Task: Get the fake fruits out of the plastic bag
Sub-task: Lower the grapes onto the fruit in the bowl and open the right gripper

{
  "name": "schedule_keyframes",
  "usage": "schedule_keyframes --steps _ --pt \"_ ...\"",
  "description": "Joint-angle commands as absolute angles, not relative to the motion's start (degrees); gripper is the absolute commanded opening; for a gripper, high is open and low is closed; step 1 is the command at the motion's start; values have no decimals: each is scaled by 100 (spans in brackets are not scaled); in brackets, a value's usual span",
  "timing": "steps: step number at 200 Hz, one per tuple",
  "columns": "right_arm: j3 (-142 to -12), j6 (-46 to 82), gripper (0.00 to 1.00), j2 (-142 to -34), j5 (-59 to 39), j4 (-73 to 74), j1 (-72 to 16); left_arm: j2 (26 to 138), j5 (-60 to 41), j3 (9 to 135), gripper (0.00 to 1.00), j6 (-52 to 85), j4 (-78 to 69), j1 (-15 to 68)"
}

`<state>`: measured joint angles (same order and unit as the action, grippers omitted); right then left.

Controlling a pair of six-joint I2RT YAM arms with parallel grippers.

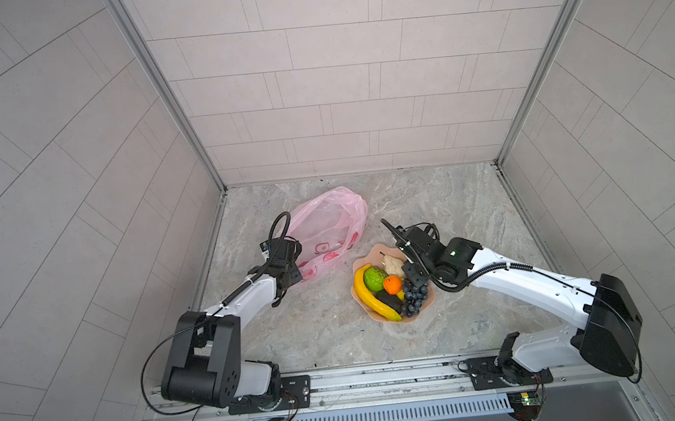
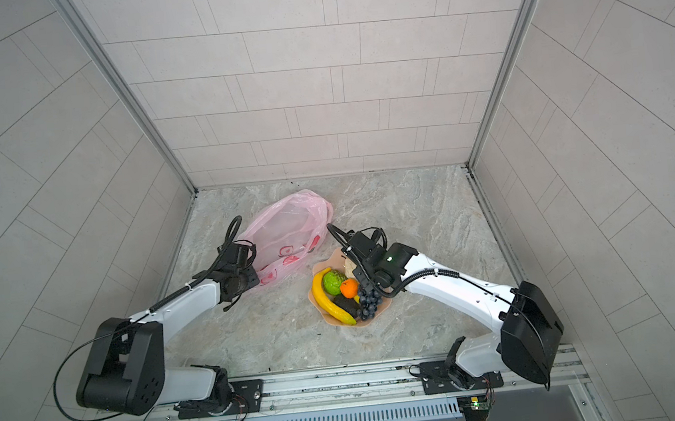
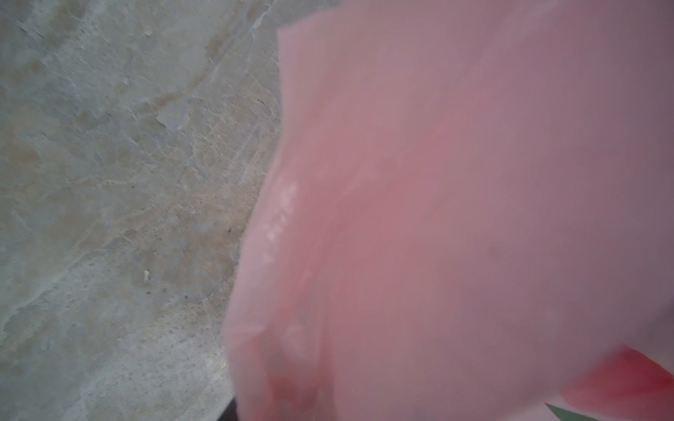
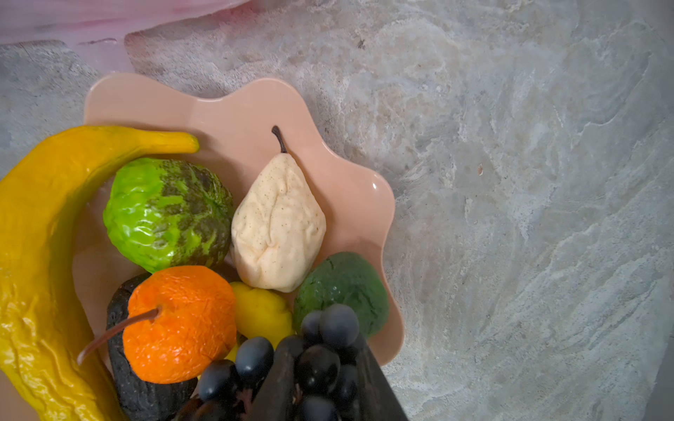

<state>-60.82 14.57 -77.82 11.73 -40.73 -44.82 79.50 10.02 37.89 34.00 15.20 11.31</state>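
The pink plastic bag point(image 1: 328, 220) point(image 2: 287, 228) lies puffed up at the back left, and no fruit shows through it. My left gripper point(image 1: 291, 272) sits at its near corner. Pink film point(image 3: 437, 182) covers the jaws in the left wrist view. The fake fruits fill a peach bowl point(image 1: 377, 250) point(image 4: 237, 109): banana point(image 4: 36, 237), bumpy green fruit point(image 4: 164, 215), pear point(image 4: 279, 226), orange point(image 4: 182, 324), lemon-like fruit point(image 4: 260, 313), green avocado point(image 4: 343, 284). My right gripper point(image 4: 324, 364) point(image 1: 416, 290) is shut on the grape bunch point(image 4: 321, 357), which rests on the pile.
The marble tabletop point(image 3: 109, 182) is walled by tiled panels on three sides. The bowl's near rim point(image 2: 339, 323) sits in the front half of the table. Both arm bases stand on a metal rail point(image 1: 363, 380) at the front edge.
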Motion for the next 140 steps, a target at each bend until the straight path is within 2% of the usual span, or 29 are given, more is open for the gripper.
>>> schedule_keyframes --steps 1,41,97,140 --pt "-6299 1287 29 -7880 1479 -4129 -4465 7980 988 3779 46 3331 1538 1107" --pt "-6217 1249 30 -8025 1694 -4094 -4465 7980 989 3782 46 3320 1538 1107" --pt "-6250 1310 35 -8179 1199 -3796 -4465 7999 968 3802 46 3313 1541 1110" --pt "-6261 1310 50 -8307 1201 -3832 -4465 7990 976 3795 46 3313 1547 1107"
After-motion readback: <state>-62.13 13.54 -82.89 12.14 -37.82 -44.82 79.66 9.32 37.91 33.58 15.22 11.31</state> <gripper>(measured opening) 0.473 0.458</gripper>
